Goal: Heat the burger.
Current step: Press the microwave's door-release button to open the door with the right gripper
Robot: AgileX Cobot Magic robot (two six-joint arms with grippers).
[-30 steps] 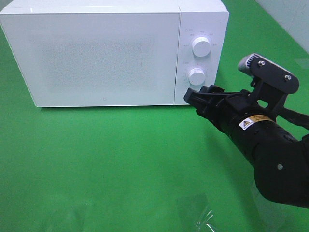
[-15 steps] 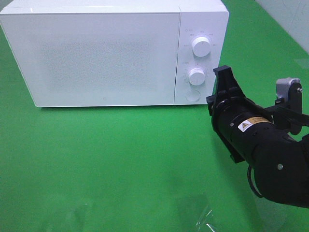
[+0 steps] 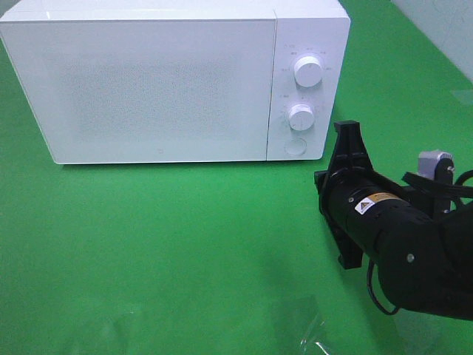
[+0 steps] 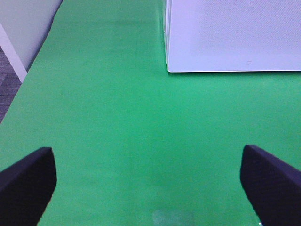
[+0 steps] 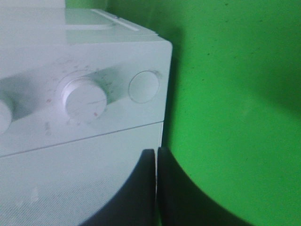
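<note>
The burger is out of view. A white microwave (image 3: 162, 81) stands at the back of the green table with its door (image 3: 140, 89) closed. My right gripper (image 3: 346, 133) is shut on nothing, just right of and in front of the microwave's lower right corner, apart from it. In the right wrist view its fingertips (image 5: 156, 157) meet, with the round button (image 5: 144, 86) and the lower knob (image 5: 84, 99) beyond them. My left gripper (image 4: 150, 188) is open and empty over bare green table, in front of the microwave's left corner (image 4: 235, 33).
The control panel carries two white knobs (image 3: 308, 71) (image 3: 301, 117) and a round button (image 3: 295, 146). A faint clear patch (image 3: 310, 333) lies on the green mat near the front edge. The table's left edge and a grey floor (image 4: 7, 89) show in the left wrist view.
My right gripper has moved down a little, turned, and closed its jaws. The microwave door stays closed.
</note>
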